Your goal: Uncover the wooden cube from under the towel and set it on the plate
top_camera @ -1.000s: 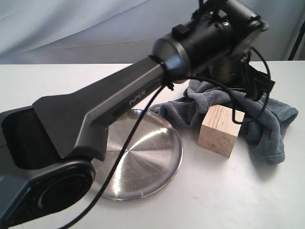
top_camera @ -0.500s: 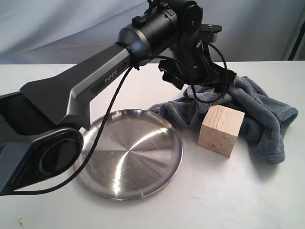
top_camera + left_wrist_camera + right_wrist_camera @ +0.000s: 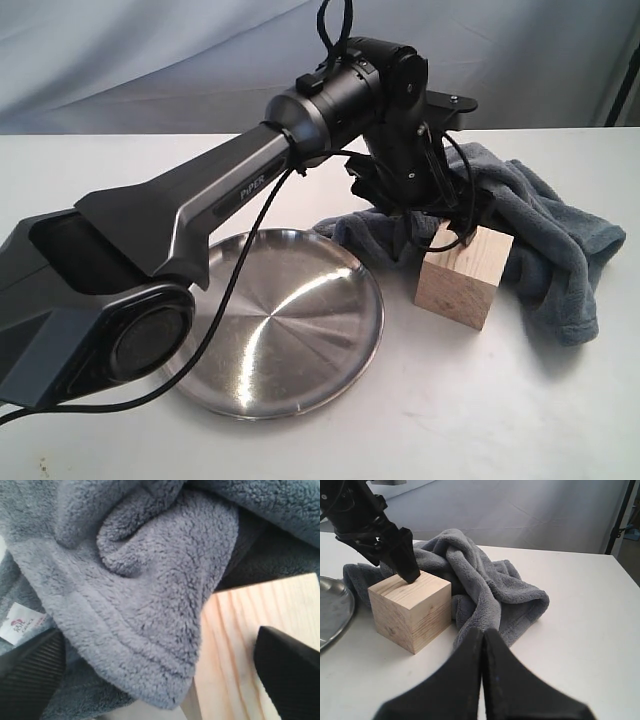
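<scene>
Wooden cube [image 3: 458, 285] is sitting uncovered on the bench [image 3: 520, 410], right of the middle and well in from every edge. It is just beside the plate [image 3: 372, 330] and not yet on it. The towel [image 3: 560, 250] is bunching behind it toward the far right corner and touching its back faces.

Risks:
- The left gripper [image 3: 436, 222] is spreading its jaws unevenly. One finger [image 3: 287, 667] is hovering over the cube's top, and the other is sitting out over the fleece.
- A towel fold is hanging between the fingers, so closing now is likely pinching cloth, not wood.
- A grip taking in cloth is probably slipping, or dragging the towel onto the plate along with the wooden cube.
- A finger pressing on the top could be tipping or shoving the block.

Pose:
- The left arm is stretching from the near left corner diagonally over the plate, wrist bending steeply down at the cube's far top edge.
- The right gripper [image 3: 482, 647] is staying level well above the bench, fingers pressing together on nothing, pointing toward the cube.
</scene>
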